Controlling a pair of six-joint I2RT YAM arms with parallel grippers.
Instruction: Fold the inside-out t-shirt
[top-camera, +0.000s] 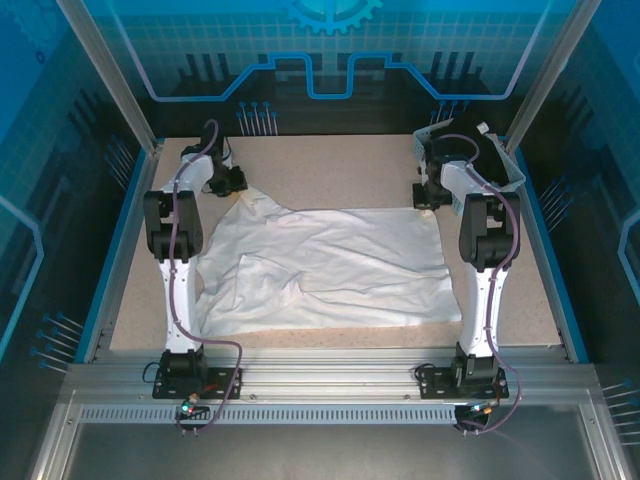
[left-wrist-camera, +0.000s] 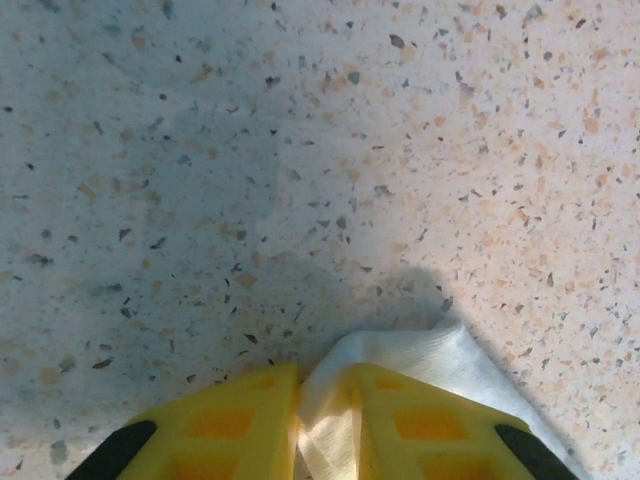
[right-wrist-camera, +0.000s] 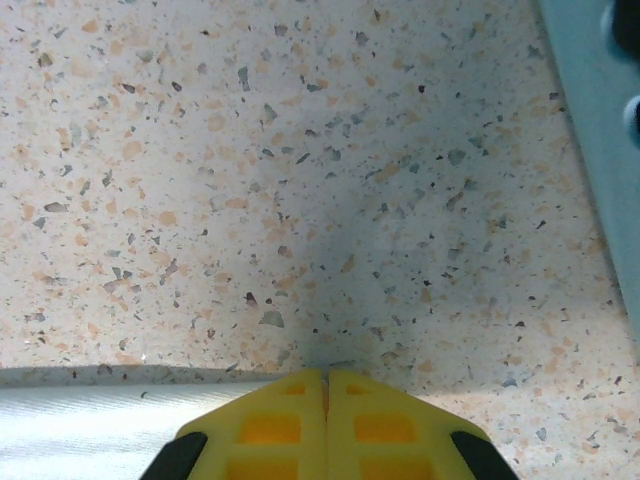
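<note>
The inside-out t-shirt (top-camera: 330, 265) lies spread and wrinkled across the middle of the table, white and thin. My left gripper (top-camera: 232, 182) is at its far left corner. In the left wrist view the yellow fingers (left-wrist-camera: 240, 420) are closing on a fold of the white cloth (left-wrist-camera: 420, 350), which bulges up between them. My right gripper (top-camera: 428, 195) is at the shirt's far right corner. Its fingers (right-wrist-camera: 270, 420) are pressed together, and the shirt's edge (right-wrist-camera: 90, 430) runs under them at the lower left. I cannot tell whether cloth is pinched there.
A pale blue basket (top-camera: 512, 170) holding a black garment (top-camera: 478, 150) stands at the back right, close behind the right arm. A grey-blue edge (right-wrist-camera: 600, 150) lies just right of the right gripper. Bare speckled tabletop (top-camera: 330, 170) stretches beyond the shirt.
</note>
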